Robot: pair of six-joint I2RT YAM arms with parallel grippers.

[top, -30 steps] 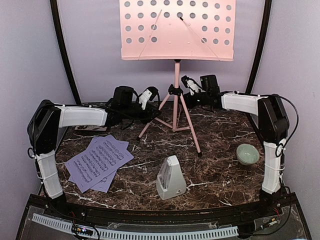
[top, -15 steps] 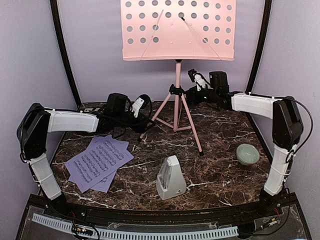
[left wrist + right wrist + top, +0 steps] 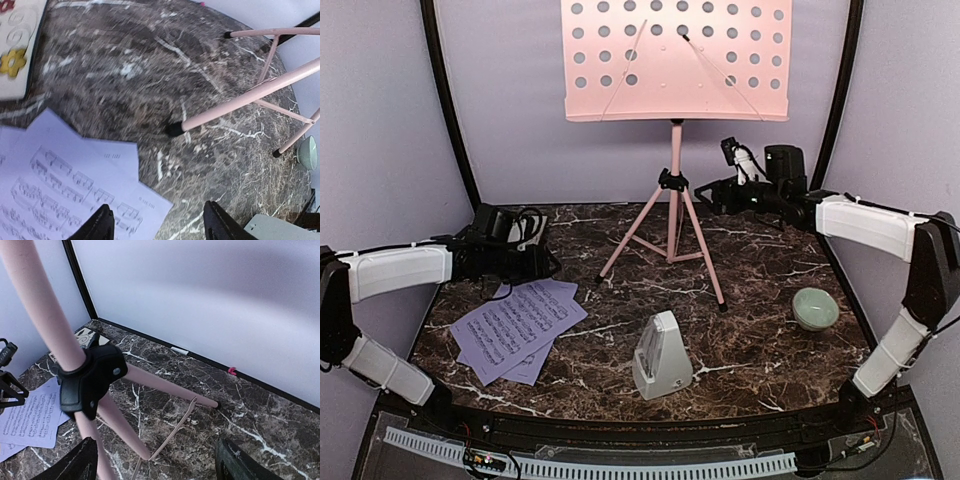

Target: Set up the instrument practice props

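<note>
Marble table [image 3: 760,290]; lavender sheet-music pages [image 3: 515,325] (printed staves, wording illegible).

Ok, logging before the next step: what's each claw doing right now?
Left claw: open, holding nothing.
Right claw: open, holding nothing.

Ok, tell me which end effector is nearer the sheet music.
Left. The left end effector hangs over the far edge of the sheet music; the right end effector is beside the music stand.
</note>
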